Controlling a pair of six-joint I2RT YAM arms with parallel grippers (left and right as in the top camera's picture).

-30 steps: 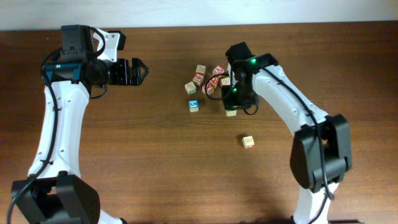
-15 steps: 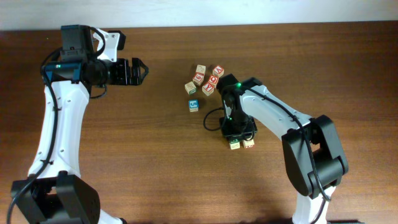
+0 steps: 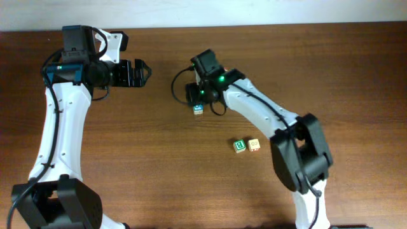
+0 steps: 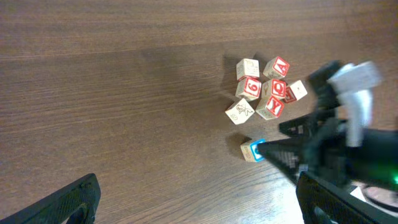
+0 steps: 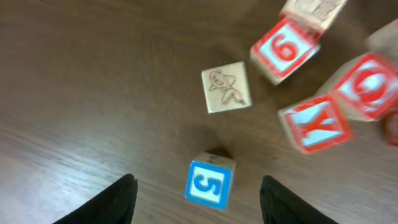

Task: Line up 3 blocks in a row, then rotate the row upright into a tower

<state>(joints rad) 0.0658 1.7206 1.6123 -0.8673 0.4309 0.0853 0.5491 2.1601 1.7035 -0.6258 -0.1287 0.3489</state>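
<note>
The blue-faced block with a blue "5" point(image 5: 208, 182) on white stands on the table below the fingers of my right gripper point(image 5: 198, 180), which is open and touches neither side of it. In the overhead view the right gripper point(image 3: 197, 99) hovers just above the blue block point(image 3: 198, 110). The green-faced block point(image 3: 239, 145) and the tan block with red print point(image 3: 254, 145) lie side by side farther toward the front. My left gripper point(image 3: 144, 72) is open and holds nothing, far left of the blocks; the blue block point(image 4: 251, 151) also shows in its view.
A cluster of tan-and-red cubes point(image 4: 264, 90) lies just behind the blue block, its nearest cube point(image 5: 226, 87) showing a drawn figure. In the overhead view the right arm point(image 3: 254, 108) covers most of that cluster. The table's back edge point(image 3: 254, 27) runs along the top.
The right arm carried the green block from the cluster to beside the tan block, let it go, then swung back over the blue block with its jaws opening. The left arm stayed still.
</note>
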